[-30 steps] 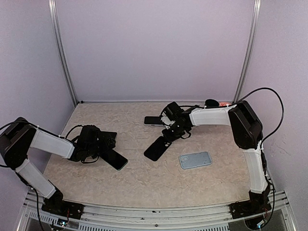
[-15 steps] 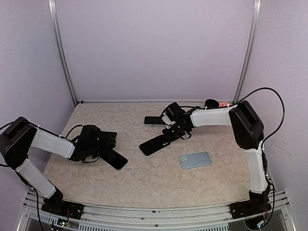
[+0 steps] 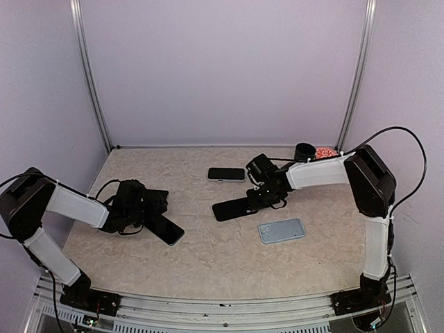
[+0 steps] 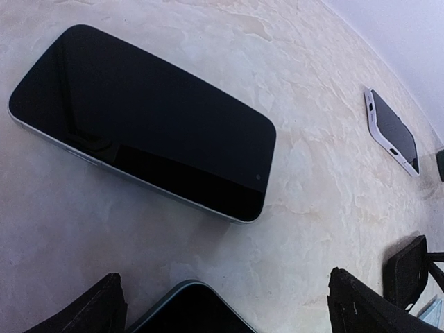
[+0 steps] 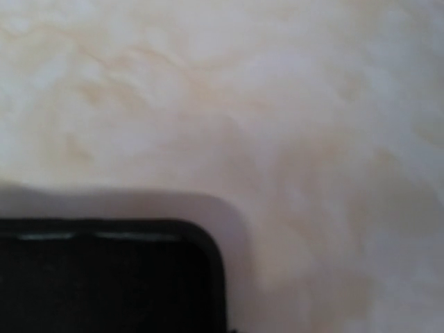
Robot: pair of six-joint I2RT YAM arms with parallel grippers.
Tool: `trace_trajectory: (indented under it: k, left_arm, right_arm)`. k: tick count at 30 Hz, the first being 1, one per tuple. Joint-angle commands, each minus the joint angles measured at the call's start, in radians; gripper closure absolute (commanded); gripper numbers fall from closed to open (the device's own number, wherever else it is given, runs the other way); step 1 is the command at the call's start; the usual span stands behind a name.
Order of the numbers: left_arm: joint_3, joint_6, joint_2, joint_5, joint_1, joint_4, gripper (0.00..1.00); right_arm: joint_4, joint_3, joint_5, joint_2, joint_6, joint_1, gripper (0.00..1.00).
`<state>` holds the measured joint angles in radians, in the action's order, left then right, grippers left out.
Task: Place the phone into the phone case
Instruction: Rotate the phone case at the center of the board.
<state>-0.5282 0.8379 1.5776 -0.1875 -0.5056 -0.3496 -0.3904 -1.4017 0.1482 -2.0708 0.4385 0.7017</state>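
A black phone (image 3: pixel 168 229) lies at the left, its corner (image 4: pixel 191 309) between the fingers of my open left gripper (image 3: pixel 147 211) (image 4: pixel 225 305), untouched. A second black phone (image 4: pixel 139 125) lies flat just beyond it. My right gripper (image 3: pixel 261 198) is shut on the right end of a black phone case (image 3: pixel 234 208), which lies nearly level near the table's middle. Only the case's rimmed corner (image 5: pixel 104 277) shows in the right wrist view; the fingers are hidden there. A grey-blue phone case (image 3: pixel 281 230) lies flat just in front of the right gripper.
A white-edged phone (image 3: pixel 227 174) (image 4: pixel 392 132) lies toward the back centre. A black cup (image 3: pixel 304 150) and a red-and-white item (image 3: pixel 324 151) stand at the back right by the frame post.
The right gripper closed on the black case and carried it right, turning it from slanted to nearly level. The left arm and both black phones stayed put.
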Motion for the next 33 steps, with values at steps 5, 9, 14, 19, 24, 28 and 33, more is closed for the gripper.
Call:
trace_trajectory:
  k: [5,9,14,19,24,28,33]
  left_arm:
    - [0.038,0.028,0.041,0.039,-0.006,0.077,0.01]
    - [0.044,0.028,0.036,0.039,-0.005,0.077,0.01]
    - [0.052,0.031,0.016,0.039,-0.005,0.084,0.01]
    - [0.06,0.049,-0.027,0.041,-0.008,0.128,0.01]
    - [0.078,0.094,-0.106,-0.007,-0.014,0.212,0.01]
    - [0.097,0.117,-0.186,-0.036,-0.017,0.259,0.01]
    - [0.113,0.132,-0.23,-0.033,-0.037,0.303,0.01]
  right_arm:
    - [0.042,0.124,0.054,0.075,0.151,-0.011,1.0]
    - [0.041,0.127,0.05,0.081,0.152,-0.012,0.97]
    - [0.037,0.121,0.043,0.123,0.142,-0.011,0.8]
    - [0.025,0.096,0.035,0.171,0.11,0.004,0.67]
    - [0.041,0.066,0.026,0.197,0.057,0.053,0.61]
    - [0.045,0.026,0.007,0.168,0.028,0.094,0.58]
    - [0.05,-0.052,-0.03,0.103,-0.014,0.145,0.57]
